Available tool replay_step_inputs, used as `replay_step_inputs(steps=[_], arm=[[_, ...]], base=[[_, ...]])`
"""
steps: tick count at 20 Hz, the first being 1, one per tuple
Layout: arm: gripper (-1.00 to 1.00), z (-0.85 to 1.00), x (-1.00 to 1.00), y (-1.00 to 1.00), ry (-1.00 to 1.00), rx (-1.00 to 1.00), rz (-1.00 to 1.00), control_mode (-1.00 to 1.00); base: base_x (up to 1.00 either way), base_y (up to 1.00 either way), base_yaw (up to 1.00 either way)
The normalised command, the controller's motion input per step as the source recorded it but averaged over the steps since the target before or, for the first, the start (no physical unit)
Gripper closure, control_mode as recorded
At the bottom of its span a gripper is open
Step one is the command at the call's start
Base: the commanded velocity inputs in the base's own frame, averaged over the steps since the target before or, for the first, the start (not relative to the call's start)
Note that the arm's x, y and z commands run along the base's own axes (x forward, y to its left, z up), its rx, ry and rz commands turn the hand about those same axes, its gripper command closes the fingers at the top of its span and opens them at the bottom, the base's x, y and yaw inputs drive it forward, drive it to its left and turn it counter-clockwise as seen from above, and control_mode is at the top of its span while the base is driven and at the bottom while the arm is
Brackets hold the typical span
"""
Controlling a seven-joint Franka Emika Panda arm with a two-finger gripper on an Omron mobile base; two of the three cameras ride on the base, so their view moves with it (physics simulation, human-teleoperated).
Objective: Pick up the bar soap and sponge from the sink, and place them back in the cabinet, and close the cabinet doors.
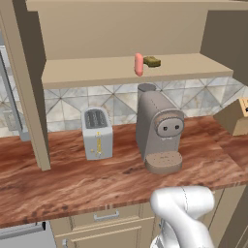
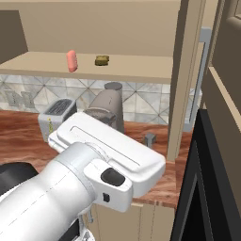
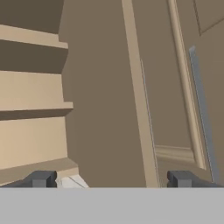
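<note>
On the cabinet [image 1: 121, 29] shelf: soap and sponge side by side.
Standing on end near the shelf's front edge, the bar soap [image 1: 139, 64] has the sponge [image 1: 152, 61] just beside it, a little deeper in. Below that shelf stand a toaster [image 1: 97, 132] and a coffee machine [image 1: 158, 131]. The gripper [image 3: 112, 178] faces the cabinet doors [image 3: 175, 87], fingertips wide apart and holding nothing.

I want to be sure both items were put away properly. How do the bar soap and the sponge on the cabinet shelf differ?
The bar soap is salmon pink and rounded; the sponge is mustard brown and blocky. The bar soap stands upright on one end, while the sponge lies low and flat. The bar soap sits nearer the shelf's front edge, the sponge a little further back. Both rest on the bottom shelf of the open cabinet, close together.
</note>
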Motion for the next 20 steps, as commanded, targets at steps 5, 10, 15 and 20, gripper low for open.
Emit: replay_step_inputs(steps=[5, 10, 15, 20], arm=[[-1.00, 0.00, 0.00, -0.19, -0.02, 0.00, -0.03, -1.00], [-1.00, 0.00, 0.00, -0.21, 0.00, 0.00, -0.01, -1.00], [-1.00, 0.00, 0.00, -0.17, 0.00, 0.00, 0.00, -1.00], [-1.00, 0.00, 0.00, -0.06, 0.00, 0.00, 0.00, -1.00]], base=[[0.00, 0.00, 0.00], [0.00, 0.00, 0.00], [0.00, 0.00, 0.00], [0.00, 0.00, 0.00]])
